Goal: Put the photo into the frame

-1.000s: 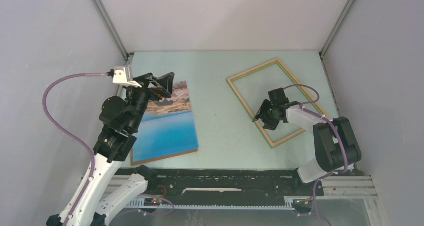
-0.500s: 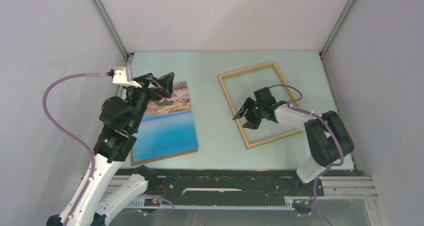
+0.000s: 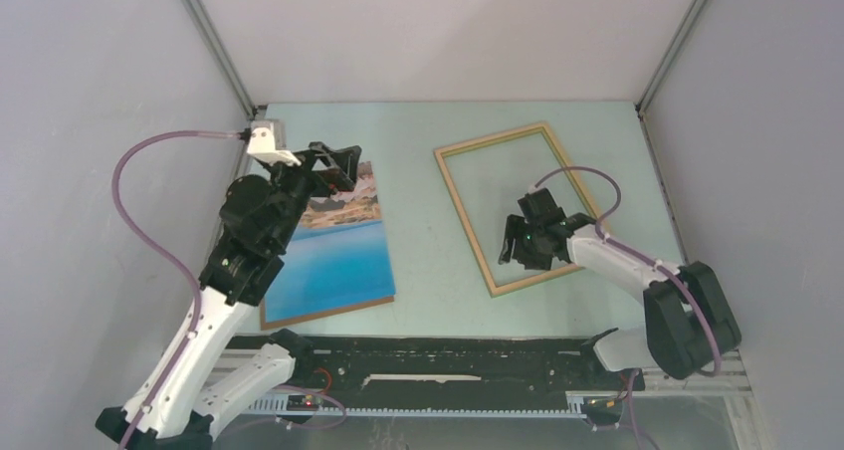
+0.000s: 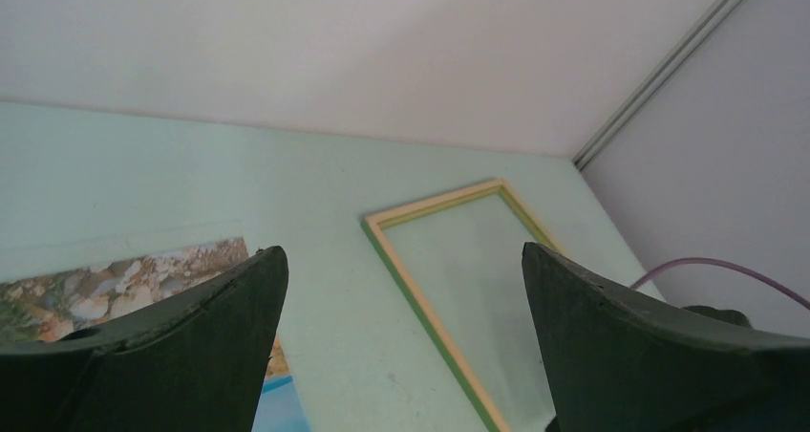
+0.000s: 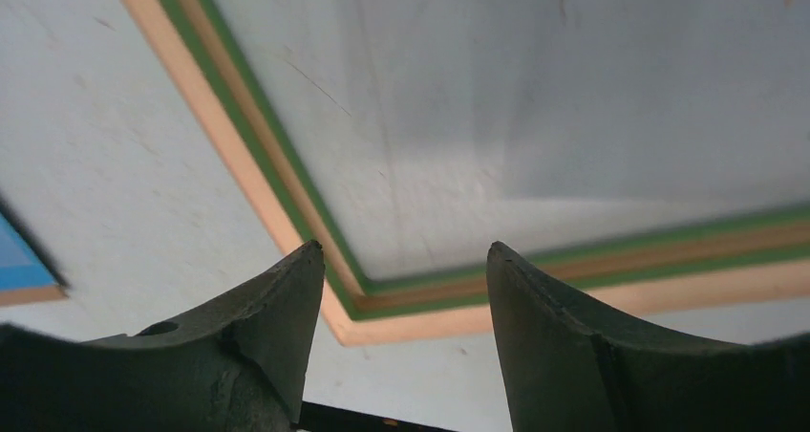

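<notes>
The photo (image 3: 338, 251) lies flat on the left of the table, blue water towards me and tan rocks at its far end. My left gripper (image 3: 336, 166) hovers open over that rocky end; its wrist view shows the left gripper (image 4: 401, 248) empty, with the photo (image 4: 105, 284) under its left finger. The frame (image 3: 461, 216), light wood face up with green inner edges, lies flat to the right. Over its near part, by the near-left corner, my right gripper (image 3: 522, 261) stands open. Between the right gripper (image 5: 403, 246) fingers shows the frame (image 5: 209, 117) corner, not gripped.
Grey walls close in the pale green table (image 3: 418, 131) on three sides. A black strip (image 3: 448, 355) runs along the near edge. Each arm trails a purple cable (image 3: 149, 241). A bare band of table separates photo and frame.
The frame has slid left and turned more upright, closer to the photo. My right gripper moved with it, then back towards the near-left corner. The left arm shifted slightly right.
</notes>
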Motion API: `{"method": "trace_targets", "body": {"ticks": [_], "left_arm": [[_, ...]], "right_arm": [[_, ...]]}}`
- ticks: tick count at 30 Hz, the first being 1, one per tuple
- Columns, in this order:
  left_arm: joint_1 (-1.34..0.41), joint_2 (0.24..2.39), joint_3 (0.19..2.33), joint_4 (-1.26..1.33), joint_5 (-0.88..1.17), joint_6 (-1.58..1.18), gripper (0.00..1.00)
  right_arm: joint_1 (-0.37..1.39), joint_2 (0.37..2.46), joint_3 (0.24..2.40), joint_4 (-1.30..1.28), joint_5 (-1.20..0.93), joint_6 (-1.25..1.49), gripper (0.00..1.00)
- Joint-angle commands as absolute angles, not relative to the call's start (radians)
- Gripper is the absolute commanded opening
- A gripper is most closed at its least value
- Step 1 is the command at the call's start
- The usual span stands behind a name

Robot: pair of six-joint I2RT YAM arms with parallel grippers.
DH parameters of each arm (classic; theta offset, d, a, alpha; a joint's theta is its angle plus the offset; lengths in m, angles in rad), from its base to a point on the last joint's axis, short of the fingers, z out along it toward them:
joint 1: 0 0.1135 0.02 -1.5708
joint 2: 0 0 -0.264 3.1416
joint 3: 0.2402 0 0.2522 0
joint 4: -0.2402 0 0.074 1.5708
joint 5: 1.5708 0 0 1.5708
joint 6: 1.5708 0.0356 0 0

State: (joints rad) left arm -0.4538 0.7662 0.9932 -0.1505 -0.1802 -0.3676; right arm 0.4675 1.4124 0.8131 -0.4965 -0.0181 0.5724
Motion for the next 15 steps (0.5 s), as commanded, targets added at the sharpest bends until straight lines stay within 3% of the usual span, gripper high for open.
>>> {"method": "trace_targets", "body": {"ticks": [1, 5, 10, 15], "left_arm": [[-0.467, 0.868, 1.111, -0.254, -0.147, -0.367, 1.00], [-0.468, 0.927, 1.204, -0.420, -0.030, -0.370, 1.00], [-0.468, 0.882, 1.128, -0.566, 0.084, -0.336, 1.00], [-0.467, 0.866, 1.088, -0.711, 0.034, -0.293, 1.00]], "right_arm": [[0.475, 1.326, 0.710, -0.476, -0.037, 0.546, 0.71], [0.510, 1.355, 0.696, -0.450, -0.058, 0.560, 0.69], [0.545, 1.413, 0.696, -0.363, -0.105, 0.592, 0.66], [0.593, 1.502, 0.715, -0.238, -0.174, 0.683, 0.65]]}}
